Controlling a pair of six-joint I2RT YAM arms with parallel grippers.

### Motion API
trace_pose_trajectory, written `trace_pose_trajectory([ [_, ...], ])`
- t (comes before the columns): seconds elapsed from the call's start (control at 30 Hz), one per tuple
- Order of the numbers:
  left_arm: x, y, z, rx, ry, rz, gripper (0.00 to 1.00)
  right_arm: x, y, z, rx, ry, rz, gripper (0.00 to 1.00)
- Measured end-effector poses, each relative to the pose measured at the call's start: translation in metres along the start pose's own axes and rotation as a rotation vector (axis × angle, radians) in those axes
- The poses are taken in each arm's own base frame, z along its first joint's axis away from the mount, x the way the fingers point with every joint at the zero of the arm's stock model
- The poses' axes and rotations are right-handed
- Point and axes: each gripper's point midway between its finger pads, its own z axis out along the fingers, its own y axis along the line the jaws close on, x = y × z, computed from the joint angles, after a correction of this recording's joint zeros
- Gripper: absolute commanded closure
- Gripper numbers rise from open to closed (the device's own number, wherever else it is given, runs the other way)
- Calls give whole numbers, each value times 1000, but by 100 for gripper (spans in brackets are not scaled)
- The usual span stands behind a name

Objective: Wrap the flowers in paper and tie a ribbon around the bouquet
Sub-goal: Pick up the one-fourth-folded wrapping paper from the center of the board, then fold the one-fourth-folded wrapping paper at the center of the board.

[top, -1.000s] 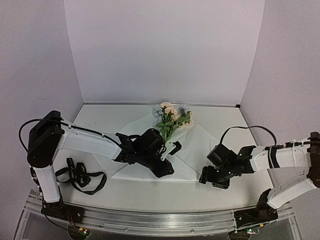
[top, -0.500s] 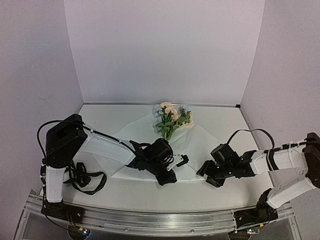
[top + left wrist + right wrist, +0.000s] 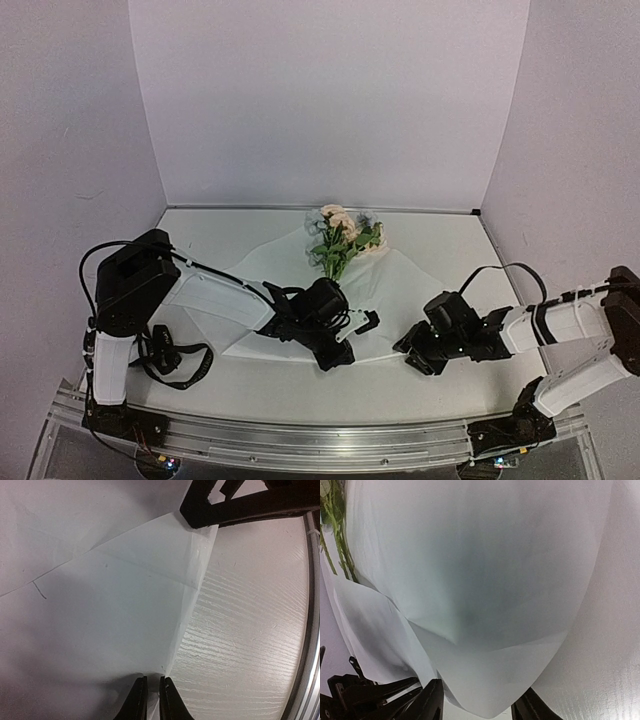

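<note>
Three lilac walls enclose the table bearing paper.

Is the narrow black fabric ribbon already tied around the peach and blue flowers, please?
No, the black ribbon lies loose by the left arm's base, apart from the flowers.

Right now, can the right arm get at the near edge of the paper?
Probably yes. The right claw stands open, and a near corner of the paper lies between its jaws. Nothing else sits in the gap, so closing should catch it.
</note>
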Motion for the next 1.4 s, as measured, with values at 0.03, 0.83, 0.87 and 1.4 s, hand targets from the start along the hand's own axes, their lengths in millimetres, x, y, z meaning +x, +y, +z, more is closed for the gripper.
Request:
trace_pose_trajectory([
  [0.03, 0, 0, 0, -1, 0, 1, 89, 0, -1, 1, 2, 1, -1, 59],
  [0.83, -13, -13, 13, 13, -17, 23, 89, -1, -16, -18, -9, -28, -98, 100],
  [0.87, -14, -14, 14, 16, -19, 23, 89, -1, -16, -22, -10, -29, -115, 100],
  [1.4, -27, -34, 27, 46, -65, -22, 88, 14, 1, -90, 55, 34, -537, 100],
])
